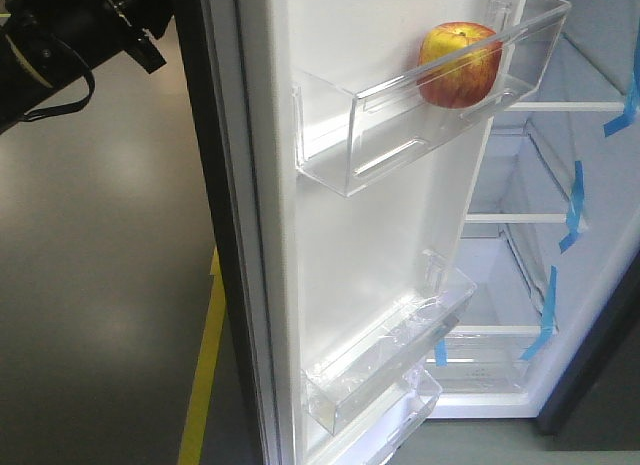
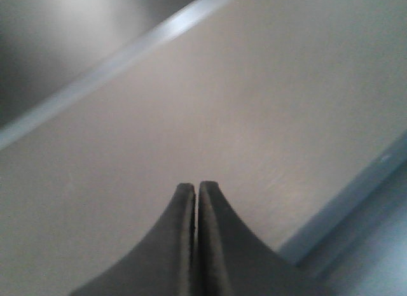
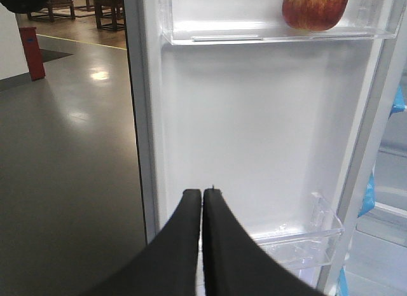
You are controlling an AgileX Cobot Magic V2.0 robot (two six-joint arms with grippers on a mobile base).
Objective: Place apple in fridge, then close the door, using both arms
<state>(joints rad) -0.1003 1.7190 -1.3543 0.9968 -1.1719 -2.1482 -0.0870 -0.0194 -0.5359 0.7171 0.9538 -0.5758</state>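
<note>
1. Now: right fingers point(image 3: 191, 204) pressed together, empty, facing the door's point(image 3: 254, 130) white inner side.
2. Apple point(image 3: 316, 8) above and right of those fingers, resting in the upper bin point(image 3: 210, 36), toward its right end.
3. Left fingers point(image 2: 184, 200) likewise closed, empty; blurred grey panel just ahead.
4. Fridge point(image 1: 500, 275) open, right of the right fingers, past the door.

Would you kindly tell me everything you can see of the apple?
The apple is small, round and glossy, red with yellow-orange patches, seemingly whole. It sits in the upper clear plastic bin on the white inner side of the open door, toward the bin's fridge-side end, resting on its floor. Nothing else touches it.
</note>
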